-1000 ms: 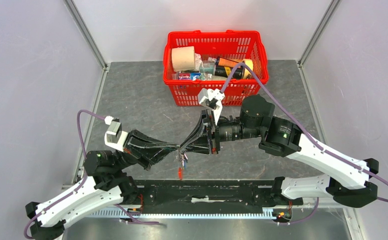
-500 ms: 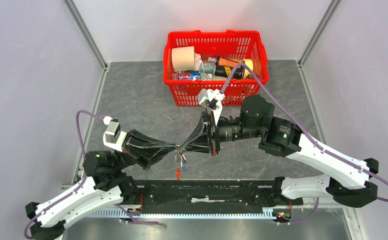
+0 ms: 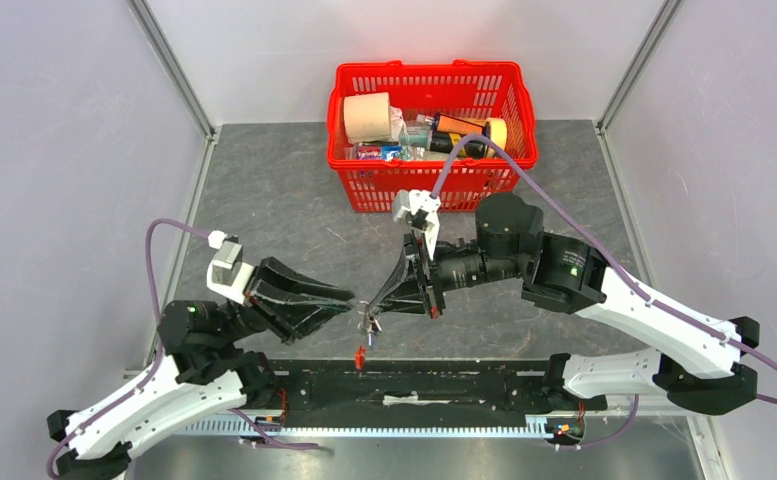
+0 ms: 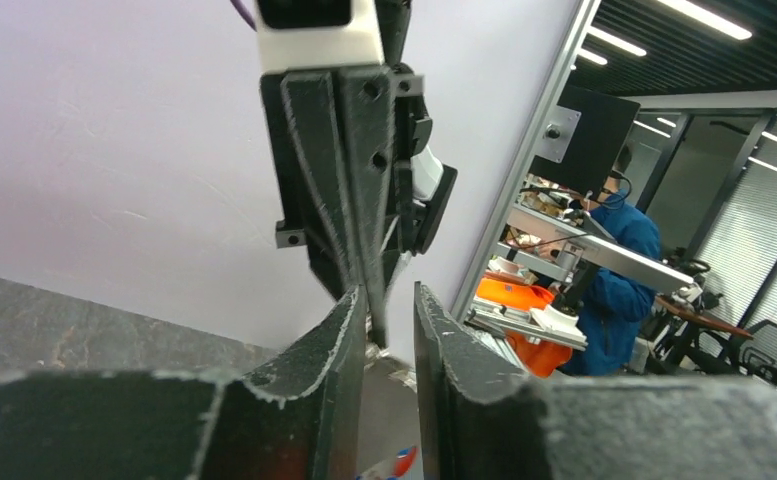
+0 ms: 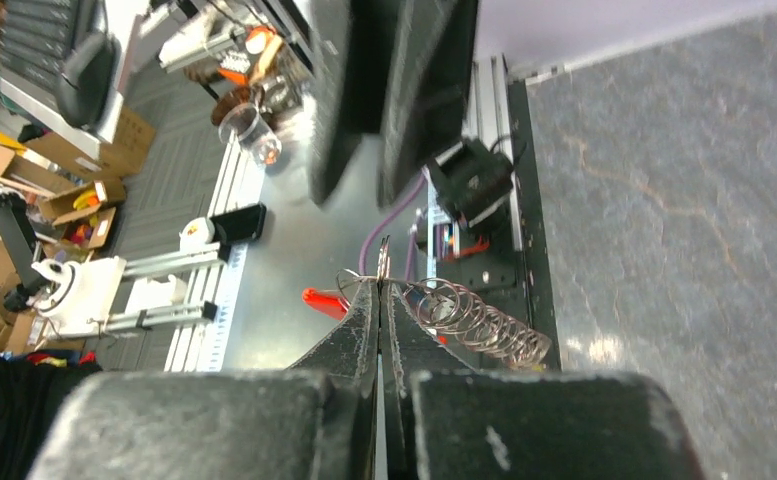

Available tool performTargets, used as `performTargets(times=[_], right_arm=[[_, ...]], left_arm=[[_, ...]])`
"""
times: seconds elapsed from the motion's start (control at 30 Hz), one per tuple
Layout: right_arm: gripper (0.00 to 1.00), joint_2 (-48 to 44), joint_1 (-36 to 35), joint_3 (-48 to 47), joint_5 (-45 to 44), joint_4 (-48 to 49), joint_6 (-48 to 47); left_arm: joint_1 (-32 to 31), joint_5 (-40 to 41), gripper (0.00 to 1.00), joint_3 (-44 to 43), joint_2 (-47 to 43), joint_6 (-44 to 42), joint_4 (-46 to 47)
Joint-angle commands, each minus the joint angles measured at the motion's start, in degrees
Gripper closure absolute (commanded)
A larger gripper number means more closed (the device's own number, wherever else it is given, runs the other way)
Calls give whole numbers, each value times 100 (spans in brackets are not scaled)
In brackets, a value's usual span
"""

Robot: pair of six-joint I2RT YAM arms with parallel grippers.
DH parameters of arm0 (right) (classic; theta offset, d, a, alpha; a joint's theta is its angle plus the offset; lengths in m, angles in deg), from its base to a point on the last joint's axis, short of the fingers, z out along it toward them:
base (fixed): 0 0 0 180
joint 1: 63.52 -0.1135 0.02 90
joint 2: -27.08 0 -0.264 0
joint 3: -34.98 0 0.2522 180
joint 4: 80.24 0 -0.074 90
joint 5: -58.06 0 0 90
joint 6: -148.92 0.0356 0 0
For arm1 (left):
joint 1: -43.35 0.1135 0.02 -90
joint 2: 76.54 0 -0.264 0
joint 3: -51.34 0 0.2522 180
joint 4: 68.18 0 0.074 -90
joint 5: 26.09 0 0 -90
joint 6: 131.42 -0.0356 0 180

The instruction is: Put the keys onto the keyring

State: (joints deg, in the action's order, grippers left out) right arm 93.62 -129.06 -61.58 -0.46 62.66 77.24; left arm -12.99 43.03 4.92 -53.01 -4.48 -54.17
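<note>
The keyring (image 3: 368,324) hangs from my right gripper (image 3: 368,305), with its red strap (image 3: 360,353) dangling below, above the table's near edge. In the right wrist view my right gripper (image 5: 381,285) is shut on the thin wire ring, with the silvery coiled cord (image 5: 479,322) to the right and the red strap (image 5: 322,300) to the left. A small blue bit shows by the coil; I cannot make out separate keys. My left gripper (image 3: 350,300) is open and empty just left of the right fingertips. In the left wrist view its jaws (image 4: 389,300) frame the right gripper's fingers (image 4: 349,200).
A red basket (image 3: 430,190) with a tape roll, bottles and packets stands at the back centre of the grey table. The black base rail (image 3: 414,385) runs along the near edge below the grippers.
My left gripper has opened a little beside the right fingertips. The right gripper still holds the keyring, which hangs slightly lower.
</note>
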Motion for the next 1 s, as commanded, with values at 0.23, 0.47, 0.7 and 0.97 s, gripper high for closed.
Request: performTargets(times=[0.23, 0.47, 0.7, 0.97], right_arm=[[100, -178, -47, 0, 736, -1317, -303], [100, 83, -47, -191, 1044, -1819, -357], [100, 244, -46, -51, 1079, -1945, -454], [100, 441, -47, -126, 1105, -2105, -622]], left_arm=[[9, -20, 58, -1068, -360, -292, -3152], [9, -708, 54, -1368, 480, -317, -3868], [9, -1205, 51, -1024, 600, 12, -3313], [9, -1730, 47, -963, 666, 289, -3226]])
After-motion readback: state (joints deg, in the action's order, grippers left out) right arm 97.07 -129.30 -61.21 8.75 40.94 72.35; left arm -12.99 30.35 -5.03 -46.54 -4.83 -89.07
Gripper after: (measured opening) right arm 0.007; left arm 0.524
